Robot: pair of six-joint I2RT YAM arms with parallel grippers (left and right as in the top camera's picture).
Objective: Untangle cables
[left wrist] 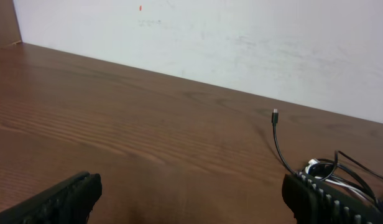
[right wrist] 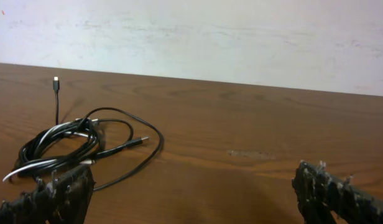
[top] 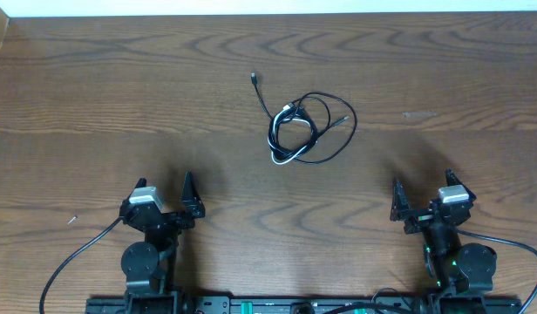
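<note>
Thin black and white cables (top: pixel 299 131) lie in a loose, overlapping coil on the brown wood-grain counter (top: pixel 120 96), a little right of centre and toward the far edge, well apart from both arms. A white cord (top: pixel 282 157) runs through the left side of the loops, wound among the black ones. One black strand leaves the coil toward the far left and ends in a small plug (top: pixel 254 78) sticking up off the wood. A second short plug end (top: pixel 345 119) points outward inside the right side of the widest loop.

The left gripper (top: pixel 164 187) hovers above the counter at the near edge, its two dark fingers spread wide with nothing between them. Its wrist camera shows the cables (left wrist: pixel 328 171) (partly hidden behind the right-hand finger) and the stray plug (left wrist: pixel 275 112) ahead and to the right. The right gripper (top: pixel 423 187) mirrors it at the near right, likewise spread wide and holding nothing. From its wrist camera the cables (right wrist: pixel 73 146) lie ahead on the left, beyond the ribbed left-hand finger (right wrist: pixel 55 196).

Thick black cords (top: pixel 77 257) trail from the arm bases along the near edge. A tiny pale speck (top: pixel 72 220) rests on the counter left of the left arm. Behind the counter stands a scuffed pale wall (right wrist: pixel 241 37) with a small red mark (left wrist: pixel 140 7) high on it, too small to read as lettering.
</note>
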